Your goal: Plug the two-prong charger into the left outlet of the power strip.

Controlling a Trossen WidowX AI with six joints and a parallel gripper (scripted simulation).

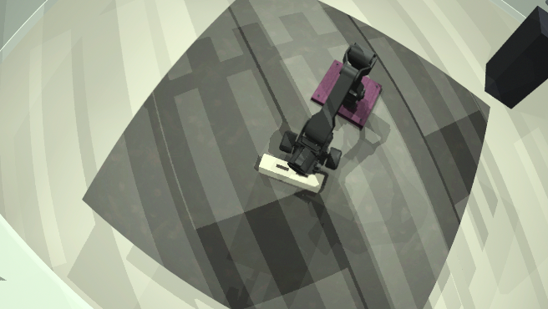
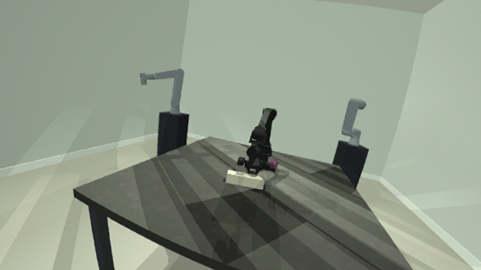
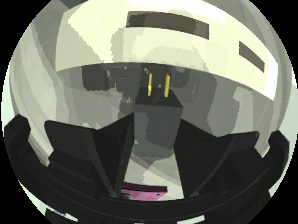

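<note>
The power strip is a cream block with two dark outlet recesses. One recess shows beside the arm in the top view. The wrist view shows a nearer recess and another recess farther right. My gripper is shut on the grey charger, near the strip's arm-side edge. Two yellow prongs point away from the fingers, parallel and outside both recesses in that view. In the top and exterior views the arm hides the charger; its height above the strip is unclear.
The arm's purple base plate stands behind the strip on the dark table. Two grey arms stand on dark pedestals beyond the table. Patterned shadows cross the table.
</note>
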